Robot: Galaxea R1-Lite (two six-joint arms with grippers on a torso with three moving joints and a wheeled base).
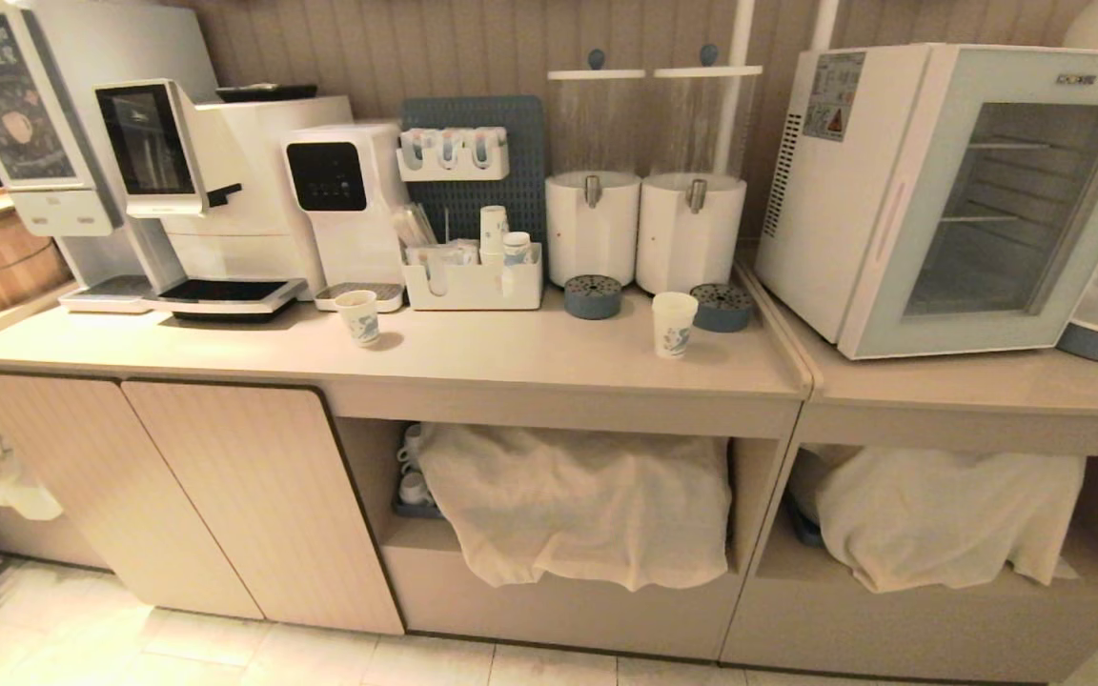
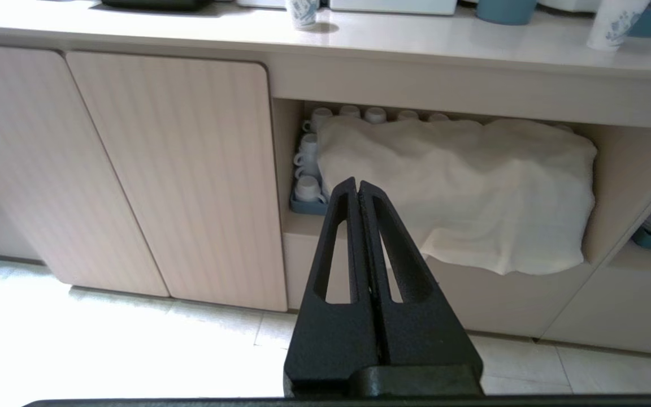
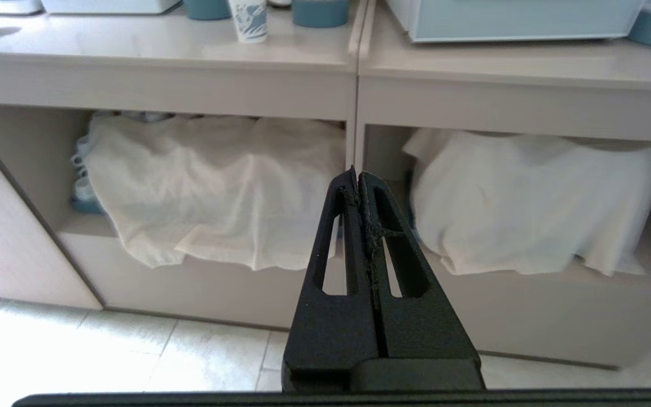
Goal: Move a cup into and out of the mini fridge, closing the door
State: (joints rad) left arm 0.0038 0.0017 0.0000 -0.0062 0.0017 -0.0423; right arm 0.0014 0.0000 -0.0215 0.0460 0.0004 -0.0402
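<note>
The cup (image 1: 674, 324), a tall white paper cup with faint blue print, stands upright on the counter just left of the mini fridge (image 1: 830, 191). It also shows in both wrist views (image 2: 613, 22) (image 3: 248, 20). The door (image 1: 1016, 200), pale blue-grey with a glass window, is closed, with bare wire shelves visible behind the glass. Neither arm appears in the head view. My left gripper (image 2: 357, 183) and right gripper (image 3: 357, 172) hang low in front of the cabinet's open shelves, well below the counter top, both shut and empty.
A shorter paper cup (image 1: 358, 316) stands by the coffee machine (image 1: 187, 191). Also on the counter are an organiser with stacked cups (image 1: 473, 276), two white canisters (image 1: 644, 229) and blue drip trays. White cloths (image 1: 578, 505) drape over the lower shelves. A seam (image 1: 787, 333) splits the counter.
</note>
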